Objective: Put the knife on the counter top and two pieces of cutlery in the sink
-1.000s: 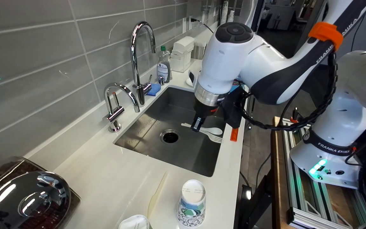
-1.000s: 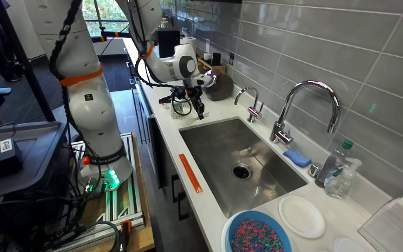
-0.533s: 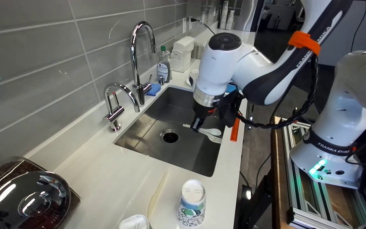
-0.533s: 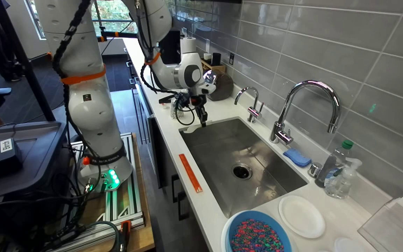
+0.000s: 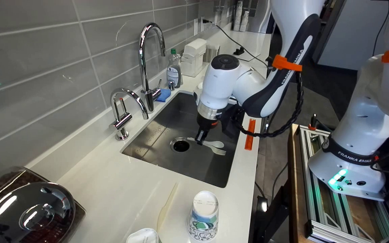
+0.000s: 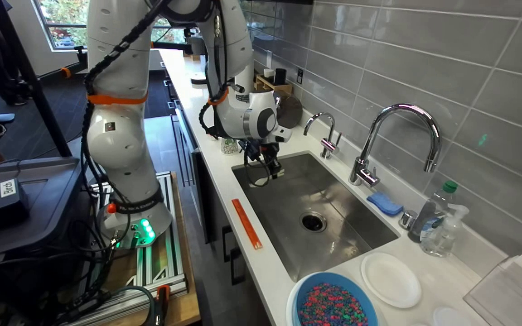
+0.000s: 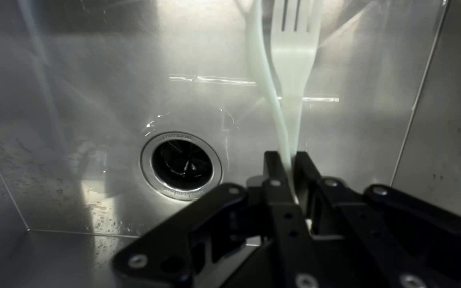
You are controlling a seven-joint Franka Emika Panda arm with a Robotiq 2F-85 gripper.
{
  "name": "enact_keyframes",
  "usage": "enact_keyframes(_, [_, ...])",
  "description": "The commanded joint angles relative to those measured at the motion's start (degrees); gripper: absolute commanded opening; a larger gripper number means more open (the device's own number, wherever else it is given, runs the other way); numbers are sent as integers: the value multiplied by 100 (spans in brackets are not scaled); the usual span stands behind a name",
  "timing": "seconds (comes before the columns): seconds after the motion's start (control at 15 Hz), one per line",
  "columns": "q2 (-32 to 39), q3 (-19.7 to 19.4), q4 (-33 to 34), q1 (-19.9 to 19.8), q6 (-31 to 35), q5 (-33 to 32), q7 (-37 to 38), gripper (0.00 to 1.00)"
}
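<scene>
While the knife [image 5: 164, 210] lies on the counter top [image 5: 113, 192], here's the gripper [image 7: 290, 160] over the sink [image 5: 181, 167]! Its fingers [image 7: 272, 165] pinch a fork [image 7: 293, 72] and a spoon [image 5: 216, 144] together, side by side.

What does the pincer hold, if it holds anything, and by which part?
The pincer holds a spoon and a fork together, by their handles.
</scene>
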Motion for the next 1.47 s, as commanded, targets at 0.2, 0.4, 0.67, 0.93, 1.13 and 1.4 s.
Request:
enact_keyframes(0.2, [1698,60,1149,-35,450,2,-413,3])
enact_keyframes(0.4, [2198,139,1561,-69,405,26,-583,3])
enact_keyframes(0.67, [2716,255,2014,-143,361,63,-793,3])
enact_keyframes(0.93, [3049,347,2281,-226,331,72,-909,3])
enact_keyframes(1.13, [3171,390,2384,-273,287,70,-973,28])
enact_keyframes(1.4, [3225,441,2449,-331,242,65,-1011,58])
